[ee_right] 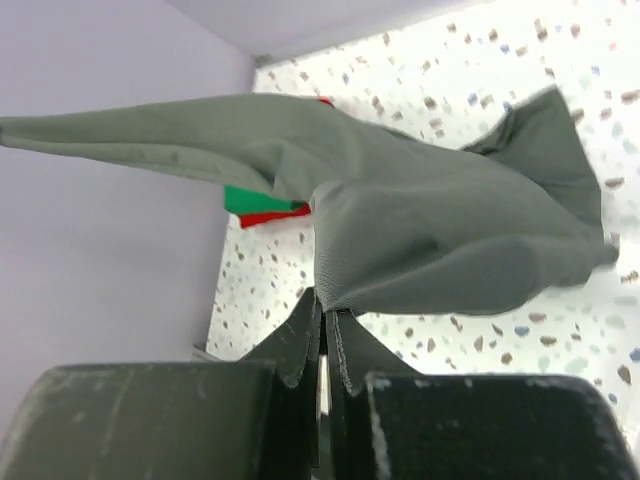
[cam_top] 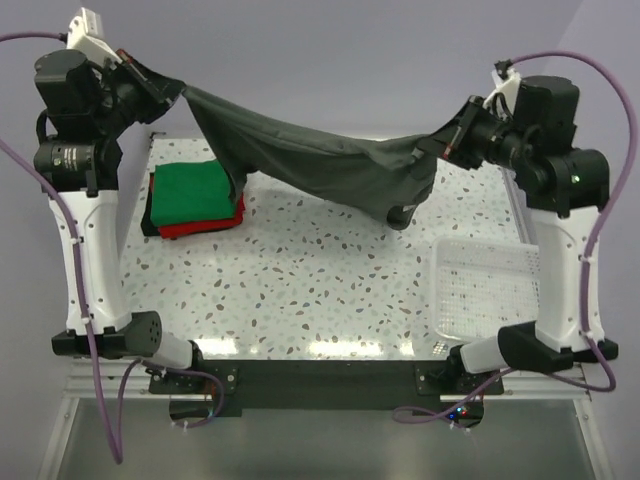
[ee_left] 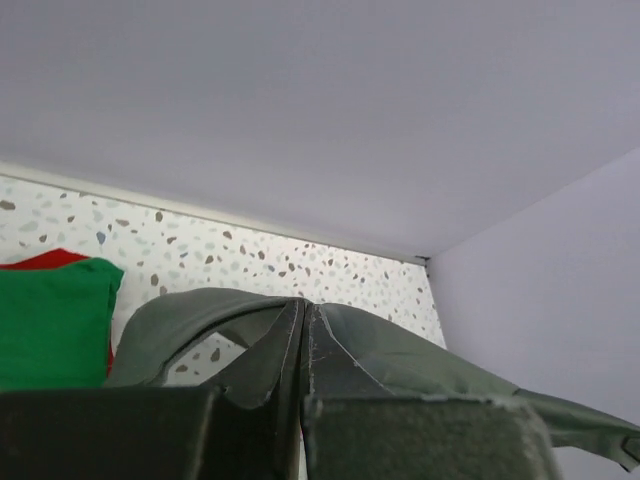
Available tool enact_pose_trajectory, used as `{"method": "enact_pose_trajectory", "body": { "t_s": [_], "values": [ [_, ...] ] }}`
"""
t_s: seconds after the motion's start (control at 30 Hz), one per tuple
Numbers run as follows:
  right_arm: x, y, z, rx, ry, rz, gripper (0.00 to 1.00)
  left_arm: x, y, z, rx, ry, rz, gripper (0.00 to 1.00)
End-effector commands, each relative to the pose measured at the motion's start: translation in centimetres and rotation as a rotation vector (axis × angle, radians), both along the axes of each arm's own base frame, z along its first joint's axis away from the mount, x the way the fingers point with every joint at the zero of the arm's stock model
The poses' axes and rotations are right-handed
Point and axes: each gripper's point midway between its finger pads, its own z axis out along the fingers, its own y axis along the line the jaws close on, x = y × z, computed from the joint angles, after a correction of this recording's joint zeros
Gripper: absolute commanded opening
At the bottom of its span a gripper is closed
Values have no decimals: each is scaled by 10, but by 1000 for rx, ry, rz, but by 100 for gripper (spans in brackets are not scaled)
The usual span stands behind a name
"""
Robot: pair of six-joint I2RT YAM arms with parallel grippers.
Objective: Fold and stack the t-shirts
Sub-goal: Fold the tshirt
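Observation:
A dark charcoal-grey t-shirt (cam_top: pixel 320 160) hangs stretched in the air between both arms, sagging over the back of the table. My left gripper (cam_top: pixel 165 90) is shut on its left end, high at the back left; the pinched cloth (ee_left: pixel 400 355) runs away from the fingertips. My right gripper (cam_top: pixel 445 150) is shut on the right end, and the shirt (ee_right: pixel 430 215) spreads out above its jaws. A folded green t-shirt (cam_top: pixel 195 192) lies on a folded red t-shirt (cam_top: pixel 205 226) at the back left of the table, also seen as green t-shirt (ee_left: pixel 50 320) and red t-shirt (ee_right: pixel 270 215).
A white plastic mesh basket (cam_top: pixel 485 290) stands at the right near my right arm's base. The speckled table (cam_top: pixel 300 290) ends at a wall at the back and on both sides.

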Motion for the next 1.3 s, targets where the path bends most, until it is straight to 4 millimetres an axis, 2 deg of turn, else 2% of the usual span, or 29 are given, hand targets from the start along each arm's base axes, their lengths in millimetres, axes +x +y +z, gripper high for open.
{"method": "enact_pose_trajectory", "body": {
  "t_s": [0.0,0.13,0.2,0.3,0.4,0.43,0.5,0.53,0.63,0.67,0.73,0.87,1.0,1.13,1.23,1.27],
  "values": [
    [-21,-10,71,62,-299,-50,0,-40,5,63,-20,-196,45,0],
    [-46,-21,101,35,-418,-62,0,-72,12,93,-8,-315,106,0],
    [-54,-23,109,43,-448,-66,0,-86,15,104,-4,-354,125,0],
    [-58,-22,115,66,-468,-68,0,-93,15,108,-2,-371,130,0],
    [-48,-20,109,69,-454,-68,0,-82,13,93,-5,-340,112,0],
    [-43,-19,105,64,-444,-66,0,-71,12,77,-10,-300,103,0],
    [-31,-16,94,52,-416,-57,0,-58,6,64,-17,-276,59,0],
    [-23,-16,87,45,-400,-64,0,-47,4,47,-23,-235,45,0],
    [-4,-13,78,26,-397,-62,0,-24,-1,24,-31,-189,-4,0],
    [1,-12,77,23,-396,-60,0,-14,-1,18,-32,-177,-8,0],
    [14,-9,78,18,-406,-53,0,-8,-3,15,-32,-172,-20,0],
    [30,-10,87,6,-442,-67,0,4,-6,20,-36,-196,-45,0],
    [34,-15,109,-2,-518,-96,0,3,-10,41,-55,-259,-73,0],
    [25,-23,131,-7,-602,-131,0,-12,-13,65,-54,-334,-86,0],
    [9,-31,151,-8,-685,-163,0,-30,-14,84,-51,-396,-81,0],
    [-2,-35,158,-9,-715,-170,0,-35,-13,88,-50,-410,-72,0]
  ]
}}
